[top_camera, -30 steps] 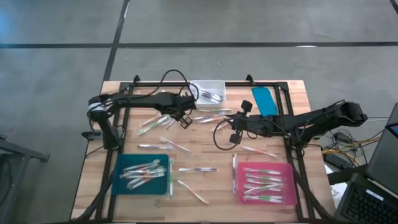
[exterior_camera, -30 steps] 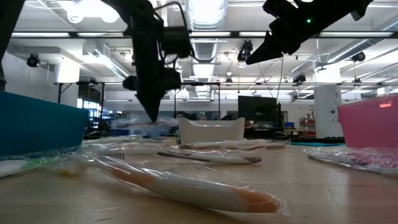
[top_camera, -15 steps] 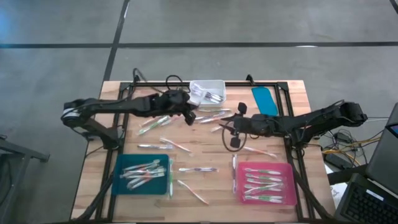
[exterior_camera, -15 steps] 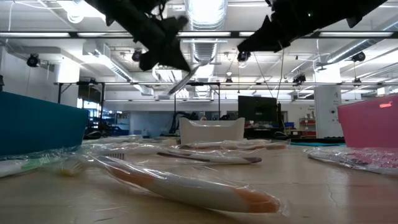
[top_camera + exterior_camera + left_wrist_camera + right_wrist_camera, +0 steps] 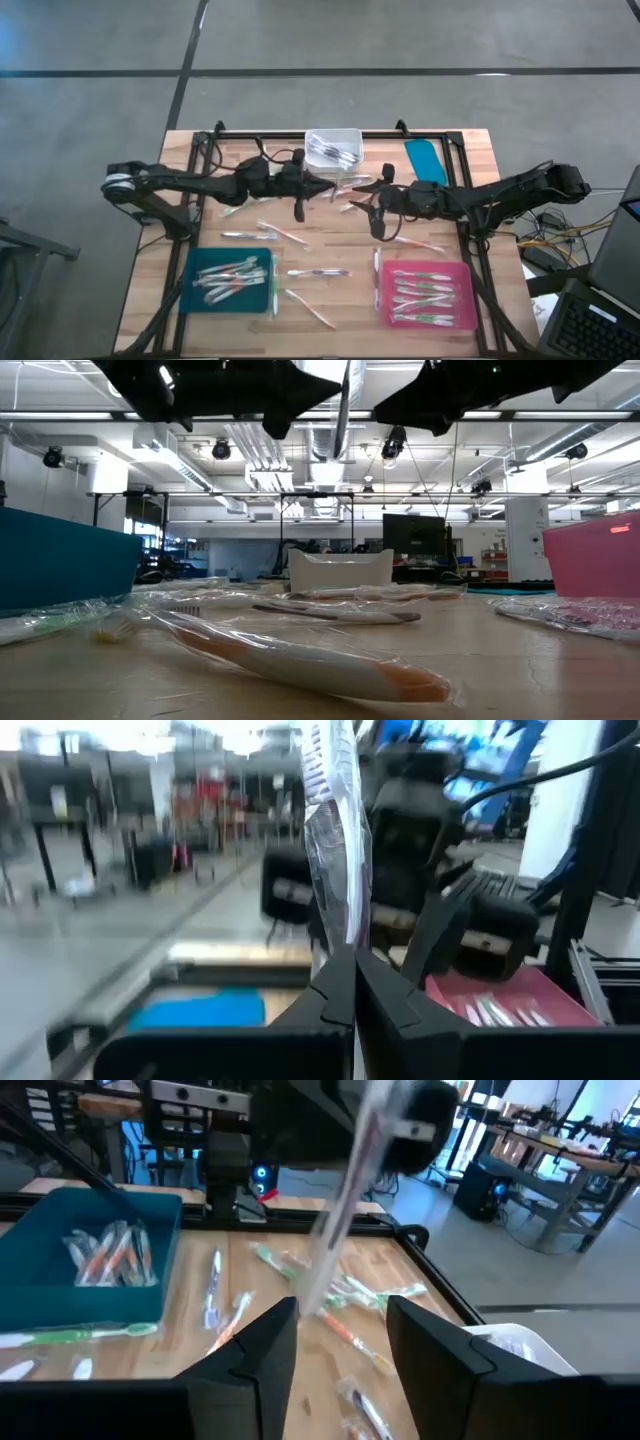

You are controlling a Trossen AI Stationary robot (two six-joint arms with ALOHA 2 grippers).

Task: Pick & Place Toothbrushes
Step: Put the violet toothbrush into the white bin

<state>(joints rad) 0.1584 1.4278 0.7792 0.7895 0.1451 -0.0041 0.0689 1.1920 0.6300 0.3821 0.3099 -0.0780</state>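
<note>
Above the middle of the table my left gripper (image 5: 322, 185) is shut on a clear-wrapped toothbrush (image 5: 335, 840), which stands nearly upright in the fingers (image 5: 343, 405). Facing it from the right, my right gripper (image 5: 360, 200) is open; its fingers (image 5: 270, 1345) stop a little short of the toothbrush. More wrapped toothbrushes (image 5: 270, 232) lie loose on the wood. Others lie in the teal tray (image 5: 200, 262), the pink tray (image 5: 462, 270) and the white bin (image 5: 352, 134). My left gripper pinches the toothbrush partway along between its two shut fingers. The fingers lie about level, pointing toward the table's right side, across the brush. The brush reaches above and below them, clear of the table. My right gripper: its open fingers do not touch the brush.
A flat teal lid (image 5: 425, 160) lies at the far right. A black frame (image 5: 470, 140) runs along the table's edges. In the low view a wrapped orange-tipped toothbrush (image 5: 300, 660) lies close to the camera. Cables hang from both arms.
My left gripper has risen from the table with the toothbrush, tipped from pointing down to about level, and gone toward my right gripper. The brush, first low near the table, now stands upright in the air. My right gripper has tipped up a little.
</note>
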